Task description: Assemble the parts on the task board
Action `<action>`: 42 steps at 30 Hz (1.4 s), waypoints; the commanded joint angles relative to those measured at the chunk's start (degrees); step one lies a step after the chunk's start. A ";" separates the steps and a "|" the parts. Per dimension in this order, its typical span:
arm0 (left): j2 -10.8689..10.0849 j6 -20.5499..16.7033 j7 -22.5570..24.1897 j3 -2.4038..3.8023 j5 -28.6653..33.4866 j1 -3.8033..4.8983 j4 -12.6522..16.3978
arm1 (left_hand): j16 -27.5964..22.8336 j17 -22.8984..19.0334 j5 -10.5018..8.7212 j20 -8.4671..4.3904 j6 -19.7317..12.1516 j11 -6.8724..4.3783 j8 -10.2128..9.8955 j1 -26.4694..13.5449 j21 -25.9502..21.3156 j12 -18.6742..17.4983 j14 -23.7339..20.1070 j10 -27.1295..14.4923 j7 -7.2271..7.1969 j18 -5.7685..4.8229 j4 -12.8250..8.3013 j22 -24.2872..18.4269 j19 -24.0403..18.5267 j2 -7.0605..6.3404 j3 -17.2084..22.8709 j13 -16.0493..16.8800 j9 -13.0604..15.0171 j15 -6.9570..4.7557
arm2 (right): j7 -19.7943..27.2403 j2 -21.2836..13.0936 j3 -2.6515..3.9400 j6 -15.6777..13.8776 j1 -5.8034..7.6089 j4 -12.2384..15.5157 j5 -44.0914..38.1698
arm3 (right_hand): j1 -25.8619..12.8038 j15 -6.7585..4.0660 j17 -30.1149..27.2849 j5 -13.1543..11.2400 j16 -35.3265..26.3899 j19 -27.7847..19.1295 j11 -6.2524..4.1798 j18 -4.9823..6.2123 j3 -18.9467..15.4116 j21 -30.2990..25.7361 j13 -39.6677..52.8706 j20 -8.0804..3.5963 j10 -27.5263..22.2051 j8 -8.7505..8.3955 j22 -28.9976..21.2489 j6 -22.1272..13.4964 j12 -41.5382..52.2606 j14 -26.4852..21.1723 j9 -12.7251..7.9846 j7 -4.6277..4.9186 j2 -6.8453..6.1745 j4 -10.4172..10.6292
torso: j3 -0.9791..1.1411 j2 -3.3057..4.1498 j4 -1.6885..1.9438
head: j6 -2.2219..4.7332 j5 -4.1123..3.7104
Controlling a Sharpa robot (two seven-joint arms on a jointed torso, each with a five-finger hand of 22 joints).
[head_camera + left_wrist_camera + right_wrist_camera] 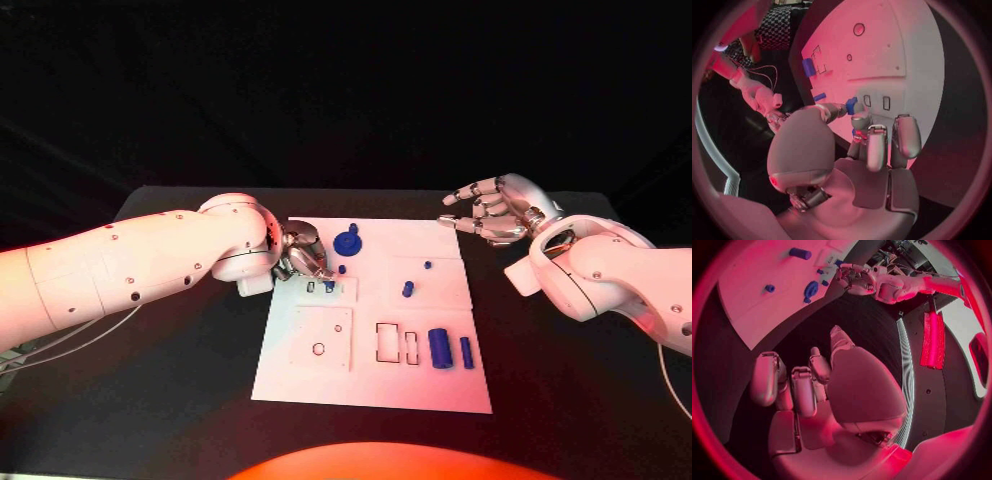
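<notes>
Fingers (877,145) of the left hand (300,254) are pinching a small blue part (851,105) over the task board (433,385), likely lining it up with a slot. Right hand (495,210) is hovering off the board, half-curled, holding nothing.

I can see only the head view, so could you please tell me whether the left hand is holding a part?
Observer: Yes. The left wrist view shows the left hand pinching a small blue piece between thumb and a fingertip.
Operator: What lies just ahead of it?
Observer: Two small rectangular slots in the board, both empty.
Operator: And the right hand's palm?
Observer: The right wrist view shows the right hand holding nothing, fingers apart, above the black table.
</notes>
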 commanded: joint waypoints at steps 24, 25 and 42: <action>0.63 -5.50 -0.09 -1.32 -8.02 -1.50 0.12 | 0.50 12.45 1.98 -0.19 1.01 -0.23 -0.40 -1.40 0.76 0.70 5.23 1.06 -0.13 -1.00 -15.17 0.94 1.05 -0.31 14.40 0.72 0.33 -0.66 | 0.29 -0.09 -0.02 0.48 -0.32 0.03 -0.51 | 0.13 -0.32 7.19 0.46 -0.40 -0.13 -0.17 0.32 0.37 -0.42 -0.09 -0.23 -0.43 0.24 5.00 0.40 -0.13 3.94 -0.07 -0.04 0.40 0.05 | -0.04 0.04 -0.14 | -0.42 -0.15; 0.65 -5.51 -0.09 -1.35 -8.08 -1.56 0.11 | 0.47 12.39 2.00 -0.19 1.01 -0.23 -0.40 -1.41 0.78 0.64 5.21 1.02 -0.13 -1.01 -15.17 0.98 1.08 -0.30 14.40 0.63 0.34 -0.66 | 0.29 -0.10 -0.02 0.49 -0.32 0.03 -0.51 | 0.13 -0.32 7.19 0.46 -0.40 -0.13 -0.17 0.32 0.37 -0.42 -0.09 -0.23 -0.43 0.24 5.00 0.40 -0.13 3.94 -0.07 -0.04 0.40 0.05 | -0.02 0.04 -0.13 | -0.41 -0.15; 0.69 -3.78 -0.12 -1.49 -8.58 -1.96 0.31 | 0.45 12.36 2.08 -0.21 1.04 -0.24 -0.40 -1.48 0.83 0.55 5.20 0.99 -0.14 -1.03 -15.19 1.08 1.16 -0.27 14.44 0.51 0.36 -0.68 | 0.30 -0.20 -0.02 0.53 -0.41 0.07 -0.51 | 0.13 -0.32 7.19 0.46 -0.40 -0.13 -0.17 0.32 0.37 -0.42 -0.09 -0.23 -0.43 0.24 5.00 0.40 -0.13 3.94 -0.07 -0.04 0.40 0.05 | -0.01 0.04 -0.07 | -0.63 -0.02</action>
